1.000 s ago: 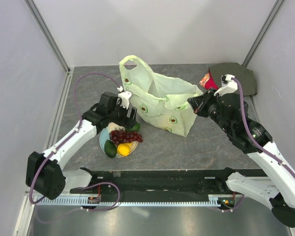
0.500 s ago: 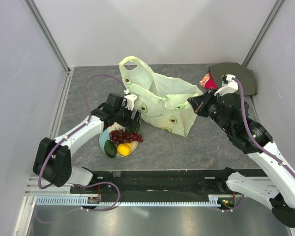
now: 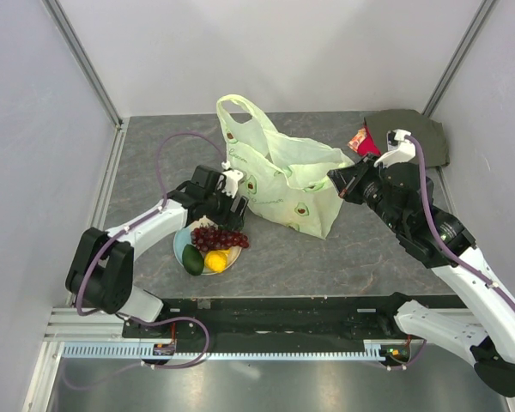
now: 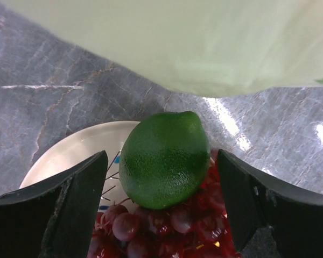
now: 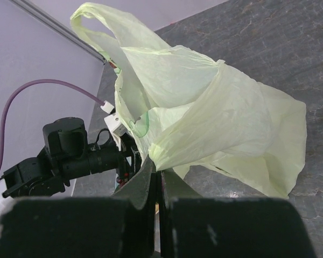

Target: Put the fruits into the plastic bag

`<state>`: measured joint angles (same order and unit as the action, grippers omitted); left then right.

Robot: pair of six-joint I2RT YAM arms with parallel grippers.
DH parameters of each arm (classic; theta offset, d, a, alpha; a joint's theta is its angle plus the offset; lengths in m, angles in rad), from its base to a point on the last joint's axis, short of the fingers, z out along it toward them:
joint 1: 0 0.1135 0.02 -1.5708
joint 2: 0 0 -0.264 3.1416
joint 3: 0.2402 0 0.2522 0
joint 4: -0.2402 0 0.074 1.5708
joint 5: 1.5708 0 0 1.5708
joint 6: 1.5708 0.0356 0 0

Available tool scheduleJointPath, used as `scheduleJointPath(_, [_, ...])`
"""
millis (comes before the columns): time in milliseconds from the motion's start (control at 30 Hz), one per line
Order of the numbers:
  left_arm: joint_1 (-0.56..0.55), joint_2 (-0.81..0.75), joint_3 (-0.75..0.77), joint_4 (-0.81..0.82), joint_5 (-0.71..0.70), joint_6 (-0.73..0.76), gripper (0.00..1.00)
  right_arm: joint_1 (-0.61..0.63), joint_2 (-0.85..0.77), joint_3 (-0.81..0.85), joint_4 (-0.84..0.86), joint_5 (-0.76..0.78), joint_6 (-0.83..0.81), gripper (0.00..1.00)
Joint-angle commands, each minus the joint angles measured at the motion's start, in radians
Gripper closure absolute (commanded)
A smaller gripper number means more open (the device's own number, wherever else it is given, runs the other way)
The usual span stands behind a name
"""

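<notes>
The grey marbled table [image 3: 326, 249] carries the thin pale green plastic bag [image 3: 292, 184] in its middle, standing up, with one loop handle [image 3: 236, 112] raised at the far left. The right gripper [image 3: 335, 182] is at the right edge of the bag; its jaws are fully closed and pinch the bag film between them [image 5: 159, 177]. The left gripper [image 3: 232, 202] is low over the pale round plate [image 3: 182, 245], just beside the left wall of the bag. Its jaws stand wide apart, one on each side of a green round fruit [image 4: 164, 158], and a small gap shows at both sides, so nothing is held. This fruit lies on the dark red grape bunch [image 3: 219, 238]. A dark green avocado [image 3: 192, 258] and a yellow lemon [image 3: 215, 260] lie at the near side of the plate.
</notes>
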<state>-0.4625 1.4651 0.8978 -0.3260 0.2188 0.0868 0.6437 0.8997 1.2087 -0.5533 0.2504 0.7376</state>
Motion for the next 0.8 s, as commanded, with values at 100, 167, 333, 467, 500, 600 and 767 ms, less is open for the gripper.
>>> scheduleJointPath(100, [-0.005,0.061,0.01,0.039,-0.018,0.034,0.18,-0.001,0.013,0.02,0.033,0.02,0.006,1.0])
scheduleJointPath(167, [-0.004,0.066,0.01,0.038,-0.019,0.033,0.2,-0.001,0.015,0.02,0.033,0.015,0.006,1.0])
scheduleJointPath(333, [-0.004,0.061,0.0,0.038,-0.038,0.039,0.36,-0.003,0.011,0.018,0.032,0.012,0.008,1.0])
scheduleJointPath(467, [-0.004,0.012,-0.005,0.038,-0.049,0.034,0.4,-0.001,0.007,0.015,0.032,0.007,0.008,1.0])
scheduleJointPath(500, [-0.004,0.003,-0.002,0.039,-0.052,0.027,0.41,-0.003,0.007,0.015,0.03,0.007,0.009,1.0])
scheduleJointPath(600, [-0.004,-0.047,0.01,0.036,-0.074,0.013,0.43,-0.001,0.004,0.014,0.03,0.01,0.009,1.0])
scheduleJointPath(767, [-0.002,-0.132,0.033,0.053,-0.099,0.007,0.42,-0.003,0.001,0.009,0.03,0.009,0.009,1.0])
